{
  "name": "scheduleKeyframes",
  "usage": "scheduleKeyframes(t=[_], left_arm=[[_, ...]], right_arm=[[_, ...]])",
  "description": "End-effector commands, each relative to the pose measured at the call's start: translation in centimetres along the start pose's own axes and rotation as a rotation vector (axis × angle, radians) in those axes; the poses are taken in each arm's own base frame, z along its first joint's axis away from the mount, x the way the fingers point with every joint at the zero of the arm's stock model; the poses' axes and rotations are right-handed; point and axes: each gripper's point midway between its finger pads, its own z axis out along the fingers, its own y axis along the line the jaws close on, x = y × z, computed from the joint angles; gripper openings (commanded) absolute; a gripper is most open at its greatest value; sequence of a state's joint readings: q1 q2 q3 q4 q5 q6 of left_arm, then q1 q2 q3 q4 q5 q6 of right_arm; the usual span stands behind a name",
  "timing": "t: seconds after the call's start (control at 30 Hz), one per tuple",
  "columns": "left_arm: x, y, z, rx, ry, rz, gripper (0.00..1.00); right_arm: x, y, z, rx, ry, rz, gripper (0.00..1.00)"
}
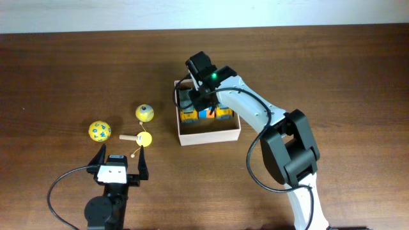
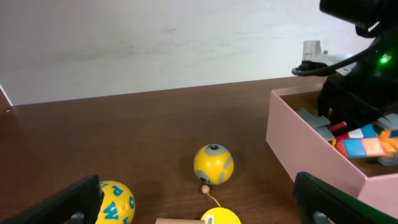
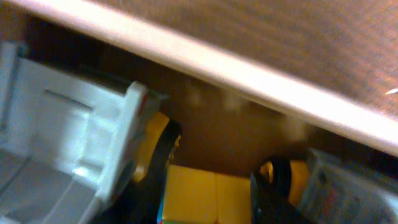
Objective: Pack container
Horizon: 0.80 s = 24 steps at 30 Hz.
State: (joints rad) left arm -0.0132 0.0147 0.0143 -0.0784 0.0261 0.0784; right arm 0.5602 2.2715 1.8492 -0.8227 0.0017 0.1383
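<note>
Partly packed: blocks [image 1: 206, 114] sit in container [image 1: 211, 136]; right gripper [image 1: 193, 102] inside its far edge, can't tell its grip; three yellow toys [image 1: 145, 113] left of container unpacked; left gripper [image 1: 119, 167] spread, empty.

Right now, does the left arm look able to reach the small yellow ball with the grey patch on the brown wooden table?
Probably yes. The open left gripper faces the yellow ball with the grey patch; only a yellow disc toy with a wooden stick lies between them.

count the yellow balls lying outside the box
2: a blue-lettered ball at the left, a grey-eyed ball nearer the box. The right arm may hide others.
</note>
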Motion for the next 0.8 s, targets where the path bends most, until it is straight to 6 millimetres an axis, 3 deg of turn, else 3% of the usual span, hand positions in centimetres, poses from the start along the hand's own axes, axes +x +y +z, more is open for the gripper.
scheduleKeyframes(t=[0.0,0.23,0.47,0.77], left_arm=[[0.1,0.0,0.0,0.0,-0.002,0.005,0.99],[0.1,0.0,0.0,0.0,-0.002,0.005,0.99],[0.1,0.0,0.0,0.0,-0.002,0.005,0.99],[0.1,0.0,0.0,0.0,-0.002,0.005,0.99]], right_arm=[[0.4,0.1,-0.2,0.013,0.036,-0.025,0.43],[-2.2,-0.4,-3.2,0.057,-0.022,-0.045,0.46],[-3.3,-0.3,-5.0,0.057,-0.044,-0.062,0.46],[0.3,-0.8,-6.7,0.077,0.113,-0.005,0.46]])
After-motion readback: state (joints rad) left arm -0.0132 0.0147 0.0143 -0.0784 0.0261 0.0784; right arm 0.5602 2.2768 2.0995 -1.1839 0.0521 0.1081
